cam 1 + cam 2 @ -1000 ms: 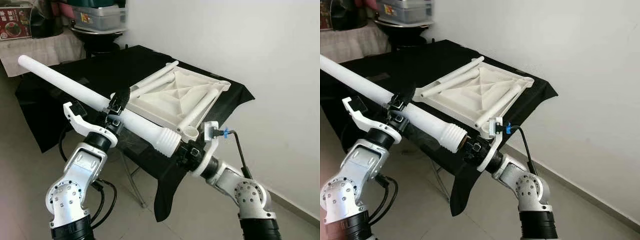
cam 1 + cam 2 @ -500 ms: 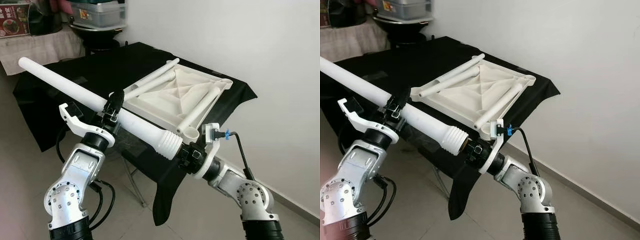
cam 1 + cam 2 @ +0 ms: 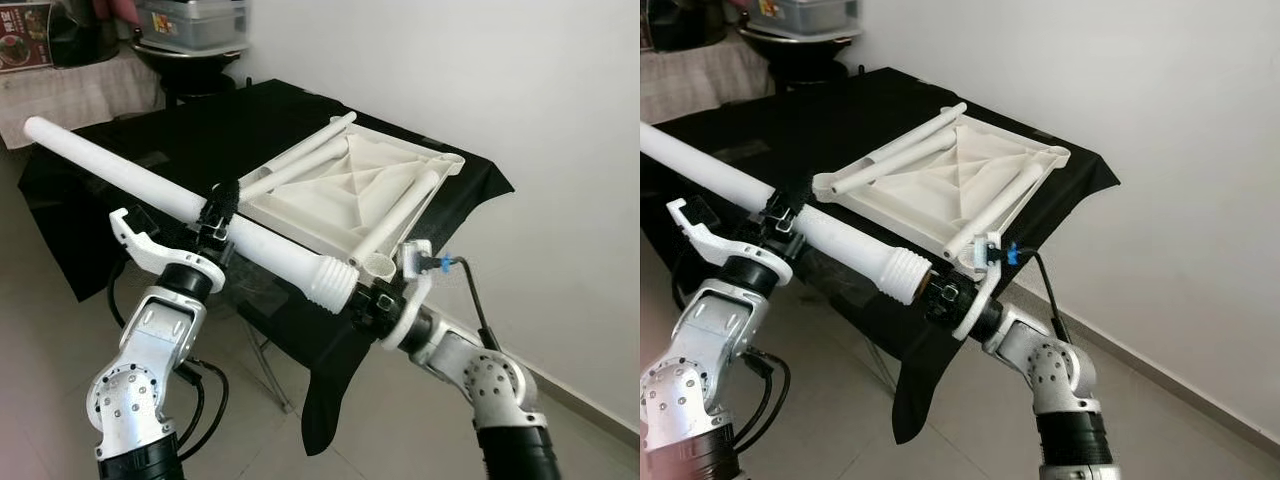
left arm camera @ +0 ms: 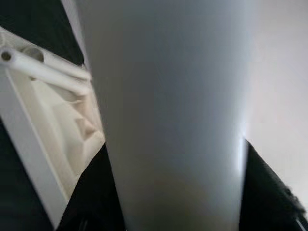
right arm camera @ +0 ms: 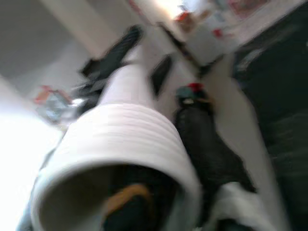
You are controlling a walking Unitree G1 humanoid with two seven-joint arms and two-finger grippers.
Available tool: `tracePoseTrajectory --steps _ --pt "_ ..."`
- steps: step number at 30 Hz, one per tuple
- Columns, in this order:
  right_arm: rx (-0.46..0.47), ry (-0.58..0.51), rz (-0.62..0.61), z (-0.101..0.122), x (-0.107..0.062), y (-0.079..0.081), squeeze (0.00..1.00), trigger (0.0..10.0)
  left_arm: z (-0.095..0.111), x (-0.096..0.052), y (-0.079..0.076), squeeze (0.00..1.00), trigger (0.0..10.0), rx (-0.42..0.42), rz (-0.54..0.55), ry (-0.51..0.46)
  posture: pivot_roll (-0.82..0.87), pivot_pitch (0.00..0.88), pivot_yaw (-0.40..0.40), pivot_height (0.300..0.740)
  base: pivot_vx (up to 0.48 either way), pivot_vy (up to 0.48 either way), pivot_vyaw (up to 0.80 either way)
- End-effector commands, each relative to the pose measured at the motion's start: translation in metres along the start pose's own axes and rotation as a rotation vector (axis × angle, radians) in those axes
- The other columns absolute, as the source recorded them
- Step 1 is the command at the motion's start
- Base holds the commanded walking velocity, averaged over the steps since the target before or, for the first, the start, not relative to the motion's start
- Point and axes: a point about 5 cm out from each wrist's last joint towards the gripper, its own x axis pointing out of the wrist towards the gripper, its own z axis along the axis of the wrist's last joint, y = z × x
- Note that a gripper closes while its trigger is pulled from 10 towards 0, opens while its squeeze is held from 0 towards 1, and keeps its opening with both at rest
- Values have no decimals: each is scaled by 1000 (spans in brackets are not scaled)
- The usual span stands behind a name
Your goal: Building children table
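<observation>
A long white table leg [image 3: 120, 170] runs slantwise in front of me, its ribbed hollow end [image 3: 332, 283] pointing right. My left gripper [image 3: 218, 205] is shut around its middle, and the leg [image 4: 168, 120] looms close in the left wrist view. My right gripper [image 3: 358, 298] grips the ribbed end [image 5: 125, 144]; a black finger [image 5: 207, 144] lies along the outside and a dark shape sits inside the opening. The white tabletop [image 3: 350, 185] lies upside down on the black-covered table [image 3: 200, 130], with three more legs [image 3: 300, 160] [image 3: 400, 215] resting on it.
A white wall runs along the right, close behind the black table. At the back left stand a cloth-covered surface [image 3: 60, 95] and a grey storage box [image 3: 195, 25] on a dark stand. Bare floor lies below my arms, and the black cloth hangs down near my right arm.
Both grippers have carried the leg slightly to the left, still holding it. My right arm has drawn a little closer to the table's edge.
</observation>
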Motion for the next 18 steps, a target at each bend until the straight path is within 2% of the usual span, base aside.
tracePoseTrajectory --steps 1,4,6,7,9,16,17,18 --pt "-32 -17 -127 5 -9 -14 1000 10000 -4 -2 1 0 10000 22 19 26 47 48 -68 740 0 0 0" --pt "-43 1 -142 4 -9 -16 1000 10000 -2 -2 2 0 10000 31 25 25 47 49 -67 740 0 0 0" --pt "-141 181 -253 -12 -15 -32 1000 10000 6 -2 5 0 10000 66 47 23 46 40 -71 740 0 0 0" --pt "-141 181 -253 -12 -15 -32 1000 10000 6 -2 5 0 10000 66 47 23 46 40 -71 740 0 0 0" --pt "-206 279 -280 -22 -22 -39 1000 10000 13 -2 7 0 10000 92 61 20 48 36 -73 740 0 0 0" --pt "-212 280 -279 -21 -26 -43 1000 10000 20 -1 9 0 10000 96 80 1 48 28 -74 740 0 0 0" --pt "-227 313 -237 -20 -31 -42 0 10000 21 0 9 0 10000 127 79 17 48 27 -78 740 0 0 0" --pt "-259 349 -224 -16 -38 -45 0 10000 22 2 8 0 10000 202 74 67 48 25 -78 740 0 0 0"
